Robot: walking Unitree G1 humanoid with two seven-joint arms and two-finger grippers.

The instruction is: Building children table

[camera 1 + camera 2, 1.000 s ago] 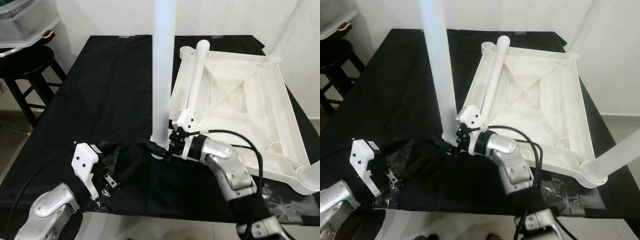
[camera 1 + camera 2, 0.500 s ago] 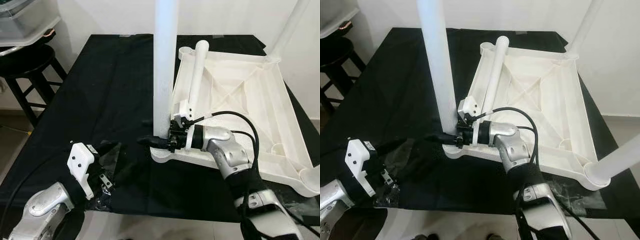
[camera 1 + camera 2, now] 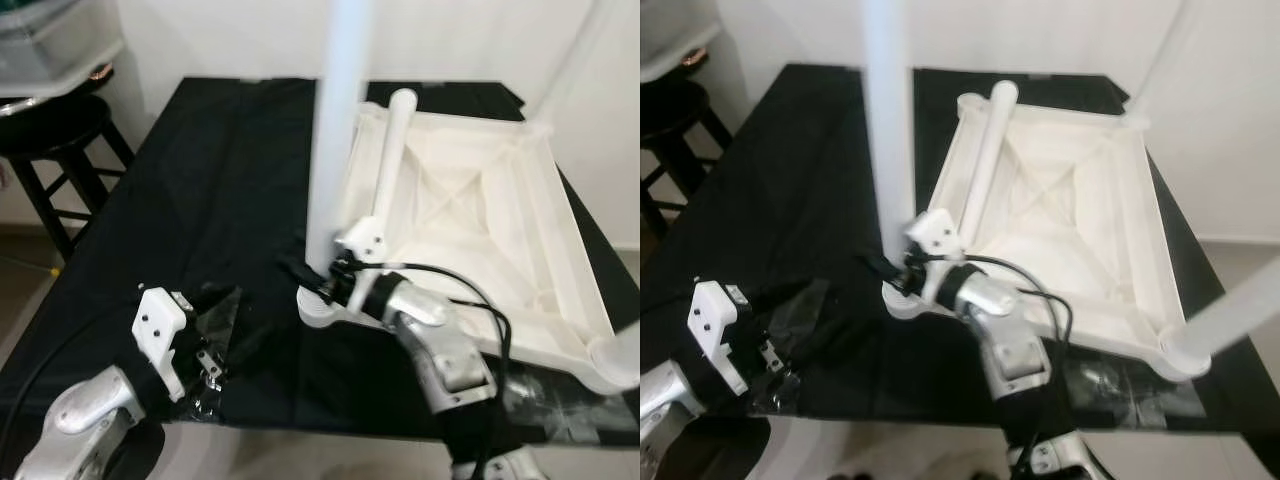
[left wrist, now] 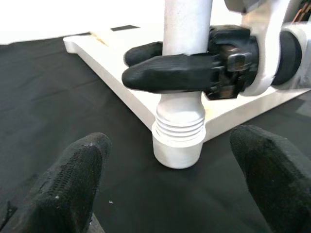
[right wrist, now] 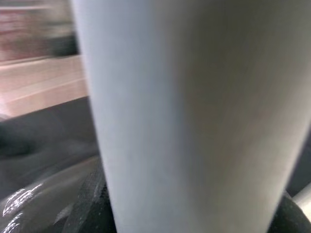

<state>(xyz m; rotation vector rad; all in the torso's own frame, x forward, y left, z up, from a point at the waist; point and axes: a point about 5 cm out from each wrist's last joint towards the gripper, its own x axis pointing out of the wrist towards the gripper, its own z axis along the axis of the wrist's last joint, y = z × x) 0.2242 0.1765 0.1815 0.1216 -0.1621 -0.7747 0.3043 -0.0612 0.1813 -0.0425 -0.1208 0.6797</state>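
**Leg clamped at the corner socket**

My right gripper has its fingers clamped on the upright white plastic table leg, standing in the near corner of the upturned white plastic tabletop on the black-clothed surface; my left gripper waits nearby, fingers apart.

No legible text, label, brand, number or sign is found on any surface in the head or wrist views.
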